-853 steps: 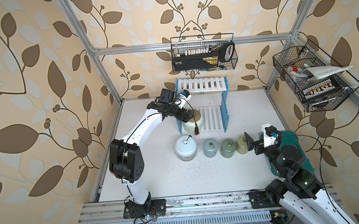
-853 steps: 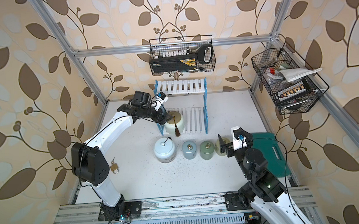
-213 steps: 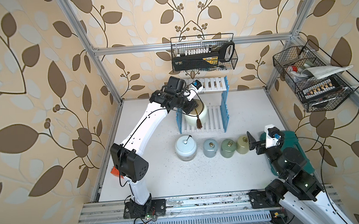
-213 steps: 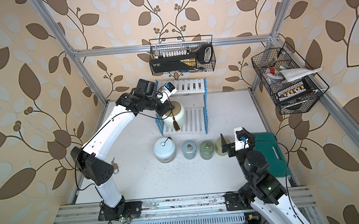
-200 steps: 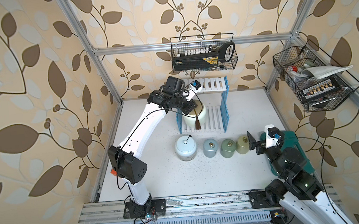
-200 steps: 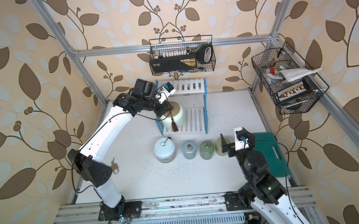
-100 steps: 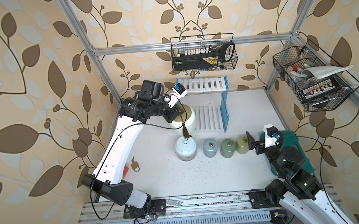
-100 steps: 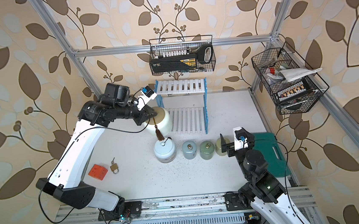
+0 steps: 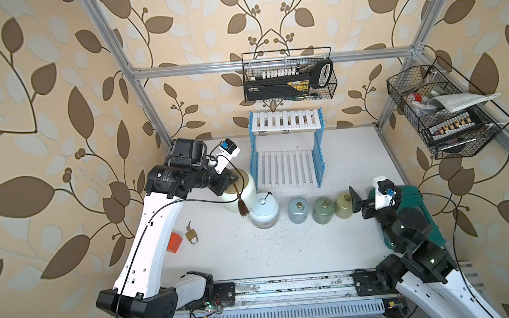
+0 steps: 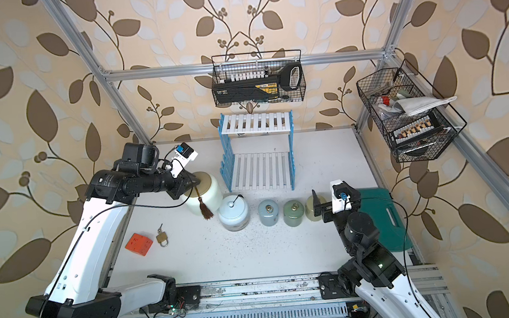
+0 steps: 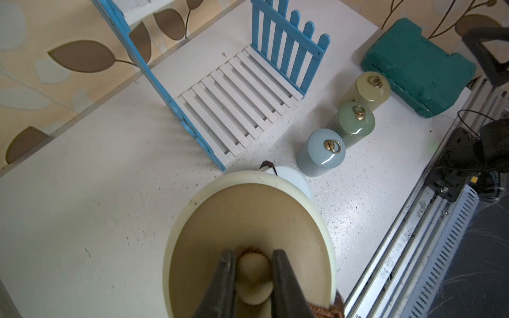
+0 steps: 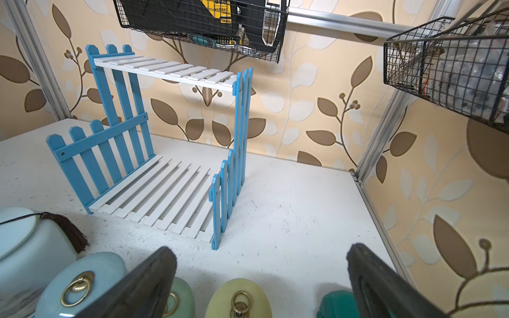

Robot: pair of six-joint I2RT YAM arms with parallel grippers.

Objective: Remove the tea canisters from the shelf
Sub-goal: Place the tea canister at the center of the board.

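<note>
Cream canister [image 9: 246, 189] [image 10: 210, 192] [image 11: 248, 217]: a squat cream ceramic jar with a tan lid is held clear of the shelf, over the tabletop [image 9: 286, 251], just beside the rack's front left corner. It appears tilted, lid towards the left arm.
Left gripper [image 9: 228, 181] [image 10: 191, 182] [image 11: 253, 256]: clamped tight on the cream canister's lid knob, one finger on each side.
Tassel [image 9: 243, 209] [image 10: 206, 212]: a brown tassel hangs from the lid.
White-blue jar [image 9: 264, 211] [image 10: 234, 214] [image 12: 24, 247]: a squat lidded jar, just beside the cream canister.
Row: a light blue cylinder [image 9: 297, 210] [image 11: 323, 154], a green cylinder [image 9: 323, 211] [image 11: 355, 124] and a yellow-green cylinder [image 9: 342, 204] [image 11: 371, 88], all ring-lidded, are lined up towards the tabletop's right edge.
Shelf [image 9: 285, 169] [image 10: 260, 171] [image 12: 165, 198]: a two-tier rack of white slats and blue picket sides, at the middle of the far edge.
Right gripper [image 9: 356, 202] [image 10: 317, 206] [image 12: 260, 254]: spread wide, nothing held, just beside the yellow-green cylinder.
Hidden: the white-blue jar is mostly covered by the cream canister in the left wrist view.
Change: seconds earlier the cream canister stood on the shelf's lower board, at its left side. It has since been carried out to the front left, and an orange block [image 9: 173, 242] and brass padlock [image 9: 191, 236] have been uncovered near the left edge. The row and right gripper are unchanged.
</note>
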